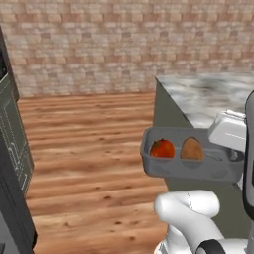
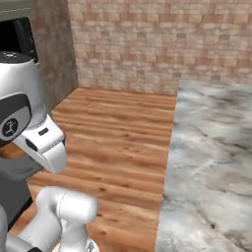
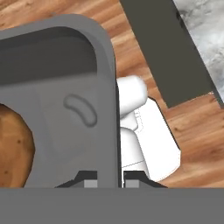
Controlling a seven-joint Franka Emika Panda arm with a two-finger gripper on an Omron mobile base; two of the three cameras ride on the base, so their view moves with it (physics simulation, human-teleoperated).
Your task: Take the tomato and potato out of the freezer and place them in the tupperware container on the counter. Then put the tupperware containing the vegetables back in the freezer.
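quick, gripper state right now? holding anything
Gripper: shut on the rim of the tupperware container, held off the counter with the tomato and potato inside.

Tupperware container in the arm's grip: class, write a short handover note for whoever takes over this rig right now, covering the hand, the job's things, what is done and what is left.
Hand: shut on the wall of the tupperware container, one finger on each side of it.
Tupperware container: held in the air above the wooden floor, off the counter.
Tomato and potato: both inside the container, side by side.
Done: both vegetables loaded, container lifted.
Left: carry it to the freezer at the left, set it on a shelf, let go.
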